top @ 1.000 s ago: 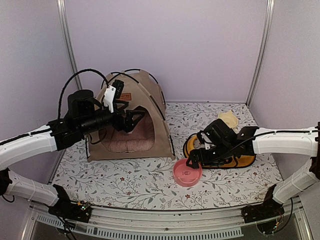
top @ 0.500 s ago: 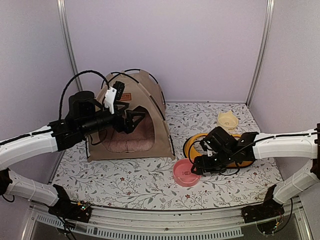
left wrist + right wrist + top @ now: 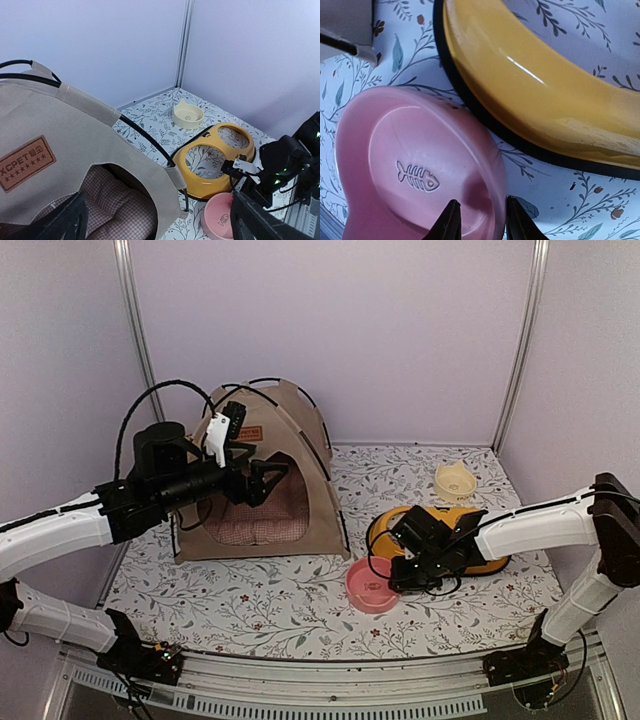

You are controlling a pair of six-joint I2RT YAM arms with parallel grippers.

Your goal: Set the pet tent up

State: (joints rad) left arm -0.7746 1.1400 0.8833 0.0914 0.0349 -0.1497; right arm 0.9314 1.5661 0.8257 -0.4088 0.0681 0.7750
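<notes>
top external view: the pet tent (image 3: 305, 480) stands upright on the floral counter (image 3: 260, 615), left of centre in the frame, its opening towards the lower edge.
poles: thin black poles (image 3: 145, 138) arch over the beige fabric and run down its seams.
label patch: a brown label patch (image 3: 26, 163) marked "xcpet" sits on the front panel above the opening, at the left edge of the left wrist view.
cushion: a pink checked cushion (image 3: 262, 525) lies inside the tent.
left hand: the left hand (image 3: 262, 480) hangs just in front of the tent opening with its fingers spread wide and nothing between them.
right hand: the right hand (image 3: 479, 222) is at the lower centre of the right wrist view. its fingers (image 3: 449, 222) straddle the rim of the pink bowl (image 3: 410, 150), one inside and one outside, set narrow. whether they clamp the rim cannot be told.
pink bowl: it bears a fish-bone emblem and lies just beside the yellow feeder stand (image 3: 530, 90).
cream bowl: a cat-eared cream bowl (image 3: 455, 480) sits at the upper right of the counter, apart from the stand.
</notes>
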